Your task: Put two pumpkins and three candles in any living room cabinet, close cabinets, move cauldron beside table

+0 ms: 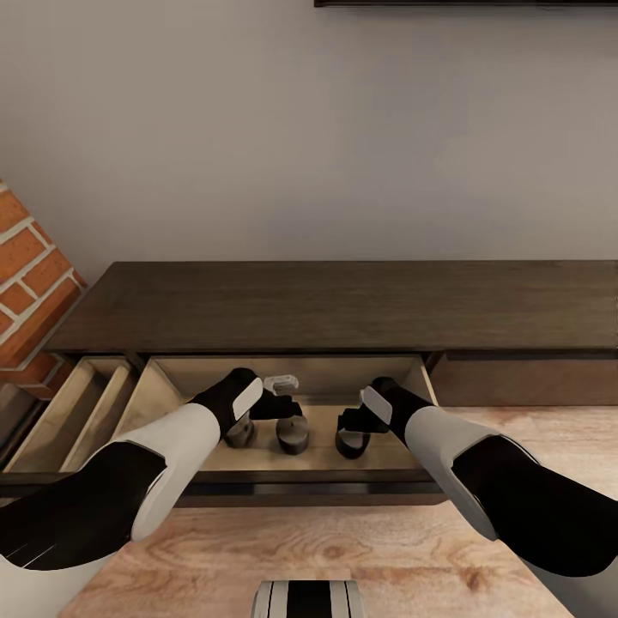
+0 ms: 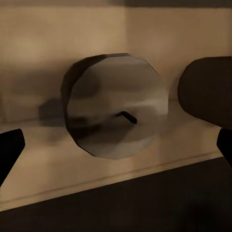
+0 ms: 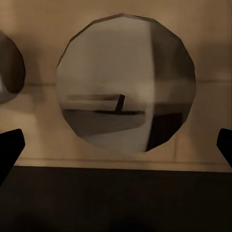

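The long dark-brown cabinet stands against the wall with its middle drawer pulled out. Three grey candles stand in a row on the pale drawer floor: one under my left wrist, one in the middle, one on the right. My left gripper hangs open just above the middle candle, whose wick shows, with its fingertips wide on either side. My right gripper is open over the right candle; a neighbouring candle sits at the frame's edge.
A second drawer at the left end is also open, with a divider inside. A brick fireplace stands at the left. The cabinet's right drawer front is shut. Light wood floor lies in front, and my base is below.
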You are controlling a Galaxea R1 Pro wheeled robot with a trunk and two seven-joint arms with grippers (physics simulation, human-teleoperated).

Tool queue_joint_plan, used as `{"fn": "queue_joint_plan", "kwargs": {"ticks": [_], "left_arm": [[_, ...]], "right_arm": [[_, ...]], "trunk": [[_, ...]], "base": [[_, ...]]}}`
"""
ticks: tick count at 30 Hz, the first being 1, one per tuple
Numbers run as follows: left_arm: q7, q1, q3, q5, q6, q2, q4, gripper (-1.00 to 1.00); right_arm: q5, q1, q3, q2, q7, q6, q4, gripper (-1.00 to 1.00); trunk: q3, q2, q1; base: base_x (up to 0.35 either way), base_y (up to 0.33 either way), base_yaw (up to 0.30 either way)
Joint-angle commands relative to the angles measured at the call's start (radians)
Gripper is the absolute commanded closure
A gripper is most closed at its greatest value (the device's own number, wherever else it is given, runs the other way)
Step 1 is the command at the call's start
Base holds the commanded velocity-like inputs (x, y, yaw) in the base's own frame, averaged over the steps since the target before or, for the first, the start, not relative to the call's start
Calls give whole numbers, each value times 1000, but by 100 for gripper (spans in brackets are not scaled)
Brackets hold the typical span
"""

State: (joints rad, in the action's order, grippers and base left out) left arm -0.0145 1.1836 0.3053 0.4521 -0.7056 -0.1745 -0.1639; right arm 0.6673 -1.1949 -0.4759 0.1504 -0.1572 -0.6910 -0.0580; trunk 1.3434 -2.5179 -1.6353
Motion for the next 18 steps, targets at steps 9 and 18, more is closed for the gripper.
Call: {"fn": "queue_joint_plan", "kwargs": {"ticks": [9, 18], "left_arm": [[1, 0, 3, 0, -3, 0, 0, -100], [1, 0, 3, 0, -3, 0, 0, -100]], "right_arm": [[11, 0, -4, 0, -8, -4, -2, -100], [11, 0, -4, 0, -8, -4, -2, -100]], "trunk": [[1, 0, 0], [-26, 1, 3]], "base": [[-80, 0, 0], [-2, 0, 0]]}}
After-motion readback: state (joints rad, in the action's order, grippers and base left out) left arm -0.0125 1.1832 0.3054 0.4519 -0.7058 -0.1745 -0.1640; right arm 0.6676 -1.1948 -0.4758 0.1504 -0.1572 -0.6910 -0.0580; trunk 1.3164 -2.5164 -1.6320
